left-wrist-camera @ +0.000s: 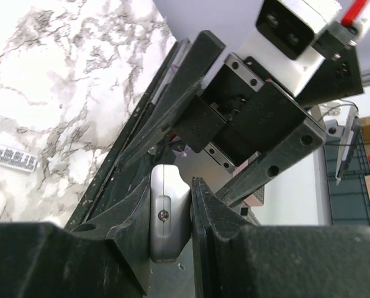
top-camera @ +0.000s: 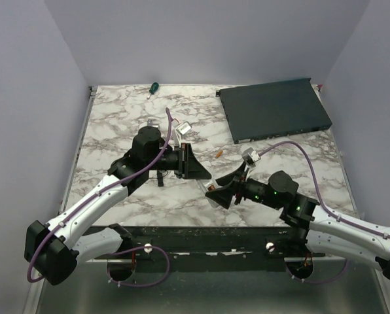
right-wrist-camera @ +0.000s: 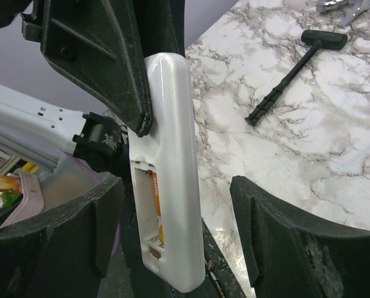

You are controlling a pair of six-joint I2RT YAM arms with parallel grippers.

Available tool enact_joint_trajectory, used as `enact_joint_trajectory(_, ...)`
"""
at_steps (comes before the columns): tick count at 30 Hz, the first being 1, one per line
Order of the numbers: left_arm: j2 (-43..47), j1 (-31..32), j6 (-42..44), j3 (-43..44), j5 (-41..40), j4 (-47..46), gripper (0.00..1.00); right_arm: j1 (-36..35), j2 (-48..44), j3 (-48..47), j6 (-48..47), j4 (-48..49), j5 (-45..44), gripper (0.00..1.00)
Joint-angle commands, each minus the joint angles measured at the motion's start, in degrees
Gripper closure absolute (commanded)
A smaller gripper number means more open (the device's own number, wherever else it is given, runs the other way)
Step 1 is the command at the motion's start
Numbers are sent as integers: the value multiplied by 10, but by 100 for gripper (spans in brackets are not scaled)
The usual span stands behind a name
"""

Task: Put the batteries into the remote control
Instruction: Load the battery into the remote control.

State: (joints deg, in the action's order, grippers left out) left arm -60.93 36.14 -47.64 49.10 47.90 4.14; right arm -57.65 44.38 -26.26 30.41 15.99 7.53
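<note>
Left claw (left-wrist-camera: 171, 189) is clamped on the top end of the remote (right-wrist-camera: 172, 143), standing it lengthwise between the wide-open, empty right claw (right-wrist-camera: 179, 217), open slot with one battery (right-wrist-camera: 156, 198) facing that claw, so right arm's nearer.

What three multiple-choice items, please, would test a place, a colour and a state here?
1. Where is the dark flat box? A far right; B near left; C under the left arm.
2. What colour is the battery inside the remote control? A blue; B orange; C green.
3. The left end effector is: A open; B shut on the remote control; C out of view.
Answers: 1 A, top view shows it there. 2 B, orange shows in the open back. 3 B, it clamps the remote's sides.
</note>
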Motion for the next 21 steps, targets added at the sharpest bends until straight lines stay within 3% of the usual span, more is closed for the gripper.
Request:
enact_joint_trajectory(1,-7,1,2,41,-64,64,100,-1,15,-47,-59,-64,-25,23)
enact_joint_trajectory(9,-30,-8,-55,42,-151,96,100,-1,79,-107,-160,-120,-26,11)
enact_joint_trajectory(21,-30,-26,-64,58,-162,111,100,-1,91,-97,-233,-138,-59,15)
